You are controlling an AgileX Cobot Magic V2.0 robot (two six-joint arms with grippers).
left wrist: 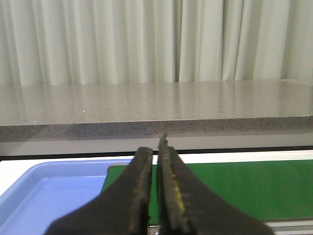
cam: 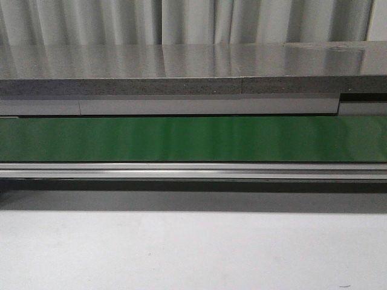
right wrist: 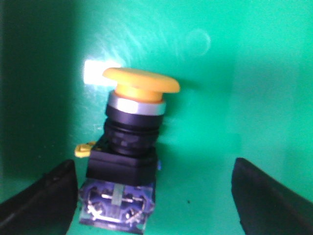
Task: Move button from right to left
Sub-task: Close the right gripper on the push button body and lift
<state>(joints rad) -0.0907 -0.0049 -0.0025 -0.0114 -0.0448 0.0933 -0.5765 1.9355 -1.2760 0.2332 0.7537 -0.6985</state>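
In the right wrist view the button, with a yellow-orange cap, black body and blue base, lies on a green surface. My right gripper is open, its two black fingers on either side of the button's base; the button sits close to one finger, with a wide gap to the other. In the left wrist view my left gripper is shut with nothing between its fingers, held above the green belt. Neither gripper nor the button shows in the front view.
A blue tray lies beside the end of the green belt in the left wrist view. The front view shows the green conveyor belt, its metal rail, a grey counter behind and a white table in front.
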